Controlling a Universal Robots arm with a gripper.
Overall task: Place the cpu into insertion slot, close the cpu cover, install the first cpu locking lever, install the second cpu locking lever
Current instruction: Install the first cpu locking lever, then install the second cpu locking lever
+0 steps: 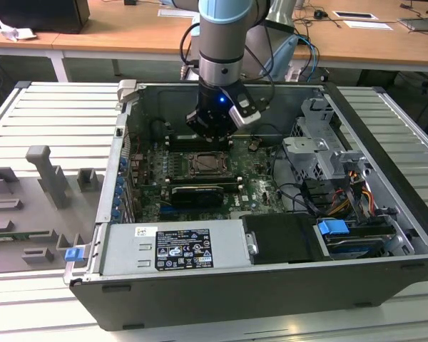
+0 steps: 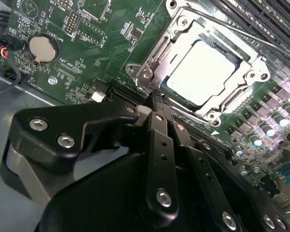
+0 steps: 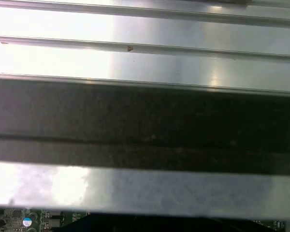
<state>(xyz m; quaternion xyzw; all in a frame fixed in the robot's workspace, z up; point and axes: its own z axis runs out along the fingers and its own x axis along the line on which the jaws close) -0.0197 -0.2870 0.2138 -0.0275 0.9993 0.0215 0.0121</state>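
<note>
One cpu [image 2: 204, 72] sat in its socket, cpu cover [image 2: 241, 99] down around it. My claw [image 2: 157, 99], fingers pressed together and empty, hovered just beside the socket's corner.

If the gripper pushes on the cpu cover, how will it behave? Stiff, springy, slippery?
The cpu cover is a thin metal frame around a window, so it probably flexes a little rather than staying rigid. Its shiny surface looks slippery to the gripper. It lies flat over the cpu, so a push likely just presses it down.
</note>
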